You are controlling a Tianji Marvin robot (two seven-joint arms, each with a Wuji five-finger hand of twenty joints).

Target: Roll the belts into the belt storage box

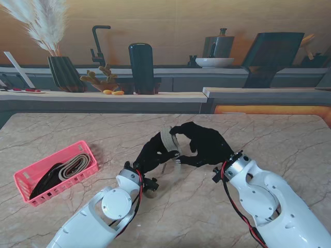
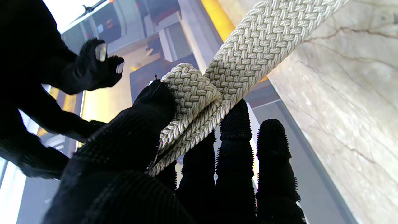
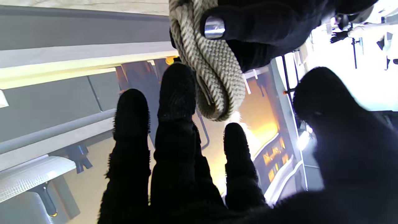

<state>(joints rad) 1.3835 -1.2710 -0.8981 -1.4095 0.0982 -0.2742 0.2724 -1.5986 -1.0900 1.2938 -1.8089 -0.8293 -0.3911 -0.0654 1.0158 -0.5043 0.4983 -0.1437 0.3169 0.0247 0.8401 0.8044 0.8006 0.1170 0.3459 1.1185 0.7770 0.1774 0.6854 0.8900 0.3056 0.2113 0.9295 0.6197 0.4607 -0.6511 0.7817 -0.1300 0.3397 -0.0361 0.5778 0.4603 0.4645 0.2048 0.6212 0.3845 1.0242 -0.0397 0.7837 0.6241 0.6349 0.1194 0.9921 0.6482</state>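
We stand at a beige marble table (image 1: 269,134); beyond its far edge runs a counter with a dark vase (image 1: 64,74) of pampas plumes. Our pink basket (image 1: 23,178) sits near left, belts coiled inside. Mid-table, raised off the top, our left hand (image 1: 151,154) clamps thumb against fingers on the woven cream belt (image 1: 168,138). Our right hand (image 1: 204,144) curls just beside it, fingertips (image 3: 175,90) just short of the loop, fingers apart.

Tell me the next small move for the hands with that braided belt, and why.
Probably one more wrap: the left hand pinches the belt's started coil while the right hand fingers sit open beside it, and a long tail still runs loose toward the table.
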